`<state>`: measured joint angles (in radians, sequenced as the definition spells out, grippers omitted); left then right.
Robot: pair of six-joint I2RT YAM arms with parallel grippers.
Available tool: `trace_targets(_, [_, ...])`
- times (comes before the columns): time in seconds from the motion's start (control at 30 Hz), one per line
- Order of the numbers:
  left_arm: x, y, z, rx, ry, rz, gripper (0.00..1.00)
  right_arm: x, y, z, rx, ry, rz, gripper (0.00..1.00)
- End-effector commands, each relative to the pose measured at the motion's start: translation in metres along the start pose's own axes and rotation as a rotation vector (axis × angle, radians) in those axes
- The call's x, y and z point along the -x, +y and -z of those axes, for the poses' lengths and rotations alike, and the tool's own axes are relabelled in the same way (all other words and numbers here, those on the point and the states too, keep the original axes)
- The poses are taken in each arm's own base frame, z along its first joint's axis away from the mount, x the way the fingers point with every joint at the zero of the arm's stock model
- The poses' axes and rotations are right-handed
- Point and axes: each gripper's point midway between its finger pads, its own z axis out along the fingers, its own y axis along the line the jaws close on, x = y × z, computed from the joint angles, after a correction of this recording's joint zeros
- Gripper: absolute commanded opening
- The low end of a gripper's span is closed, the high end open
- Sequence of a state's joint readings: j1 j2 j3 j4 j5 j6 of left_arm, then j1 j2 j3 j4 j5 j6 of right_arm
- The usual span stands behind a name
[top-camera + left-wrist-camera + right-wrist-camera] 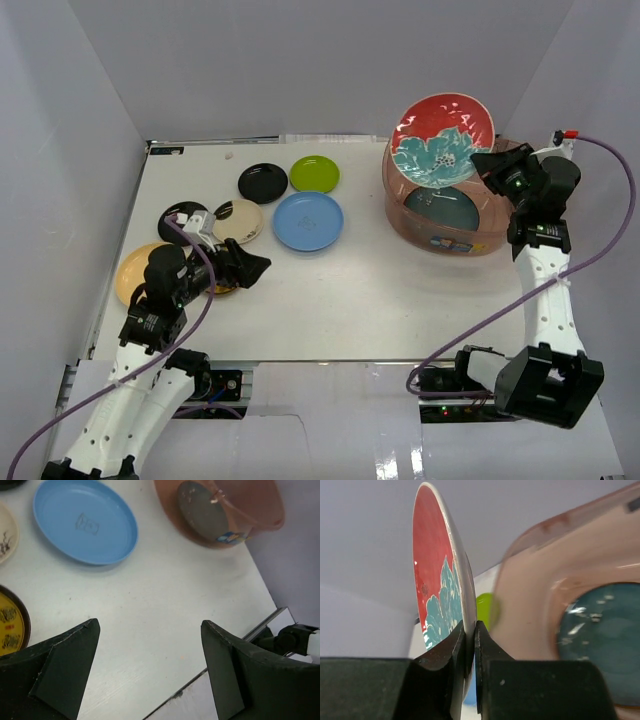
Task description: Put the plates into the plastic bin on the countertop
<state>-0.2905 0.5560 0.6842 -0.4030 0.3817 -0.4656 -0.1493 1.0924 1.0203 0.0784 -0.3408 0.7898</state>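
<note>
Right jaws clench the floral plate (pixel 442 138) by its rim, tilted above the bin (pixel 470 246); left jaws gape wide above the bench (pixel 380 300).

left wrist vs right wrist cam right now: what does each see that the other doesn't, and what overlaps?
Left wrist only: the left gripper, open and empty, the light blue plate whole, part of the patterned amber plate and an edge of the cream plate. Right wrist only: the right gripper shut on the rim of the red-and-teal floral plate, held on edge, plus a sliver of the lime green plate. Both: the plastic bin with the dark teal plate inside.
</note>
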Motion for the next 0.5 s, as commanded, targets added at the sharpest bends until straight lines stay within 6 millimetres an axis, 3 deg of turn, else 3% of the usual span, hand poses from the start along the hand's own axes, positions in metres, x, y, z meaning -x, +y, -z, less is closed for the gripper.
trace_targets(0.0, [-0.025,0.019,-0.002,0.057,0.054,0.000,0.93,0.046,-0.005,-0.007,-0.051,-0.113,0.070,0.08])
trace_targets(0.13, [-0.028,0.016,-0.004,0.032,0.073,0.000,0.93,0.057,-0.045,-0.014,-0.212,-0.136,0.121,0.08])
trace_targets(0.2, [-0.033,0.013,-0.005,0.006,0.095,0.002,0.93,0.049,-0.062,-0.015,-0.251,-0.119,0.123,0.08])
trace_targets(0.33, [-0.037,0.014,-0.007,0.005,0.111,0.012,0.93,0.017,-0.107,-0.023,-0.349,-0.016,0.097,0.08])
trace_targets(0.47, [-0.037,0.014,-0.007,0.003,0.110,0.013,0.93,-0.009,-0.133,-0.034,-0.387,0.082,0.069,0.08])
